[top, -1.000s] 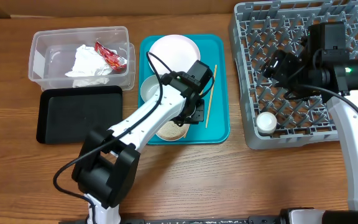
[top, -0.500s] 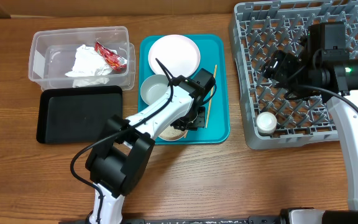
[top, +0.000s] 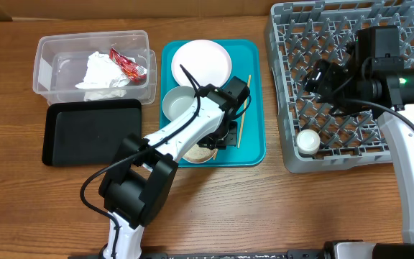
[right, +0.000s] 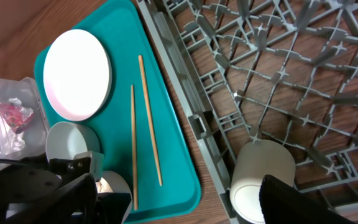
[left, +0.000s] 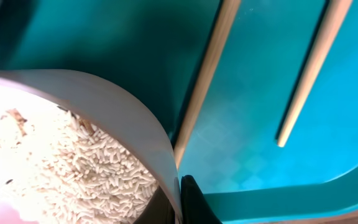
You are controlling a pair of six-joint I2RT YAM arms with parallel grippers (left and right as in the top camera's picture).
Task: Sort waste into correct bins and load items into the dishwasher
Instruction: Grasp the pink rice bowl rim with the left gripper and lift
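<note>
My left gripper [left: 180, 202] is shut on the rim of the pinkish-white bowl [left: 123, 118] that holds white rice grains [left: 86, 171], at the front of the teal tray [top: 254, 147]. Two wooden chopsticks [left: 207, 74] lie beside it on the tray. The grey-white bowl [top: 177, 103] and pale pink plate [top: 201, 62] sit behind. The napkin [top: 103, 72] and red wrapper [top: 126, 63] lie in the clear tub [top: 45, 72]. The black tray [top: 92, 132] is in front of it. My right gripper [right: 179, 202] is open above the grey dish rack [top: 286, 108], where the white cup [top: 307, 141] stands.
The teal tray lies between the clear tub and the dish rack, its right edge close to the rack's left wall [right: 179, 93]. Bare wooden table [top: 264, 208] runs along the front.
My left gripper moved down a little from just over the rice bowl to its rim, has just closed, and is still moving. The right arm has not moved.
</note>
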